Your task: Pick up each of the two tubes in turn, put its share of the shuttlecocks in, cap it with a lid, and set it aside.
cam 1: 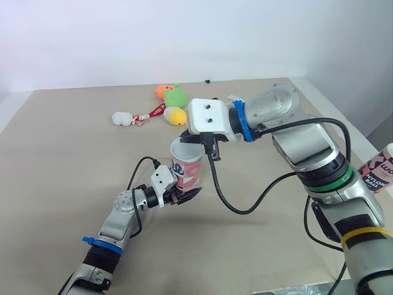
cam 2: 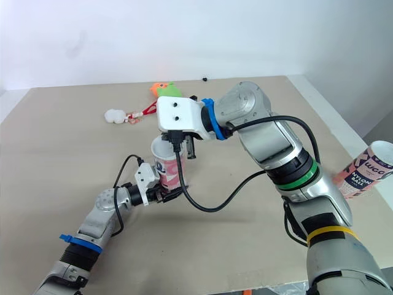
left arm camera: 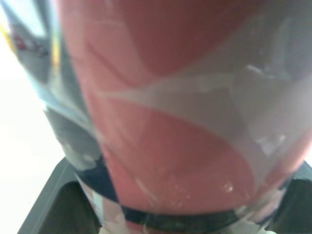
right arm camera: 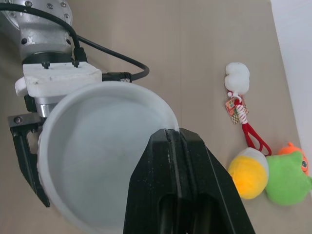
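A pink and white tube [cam 1: 189, 173] stands upright in the middle of the table, and my left gripper [cam 1: 184, 192] is shut on its lower part. The left wrist view shows the tube's wall [left arm camera: 170, 122] pressed up close. Its top is a white round rim [right arm camera: 105, 146] with a pale inside; I cannot tell whether that is a lid or the open mouth. My right gripper [right arm camera: 171, 134] hangs just over that rim's edge, fingers shut together with nothing seen between them. A second pink tube [cam 2: 366, 169] stands at the far right, near the table's edge.
Plush toys lie at the back of the table: a green one [cam 1: 177, 96], an orange one [cam 1: 161, 91], a yellow one [cam 1: 176, 116] and a white one [cam 1: 123, 118] with a red strap. The table's right edge [cam 1: 344, 117] runs close to my right arm.
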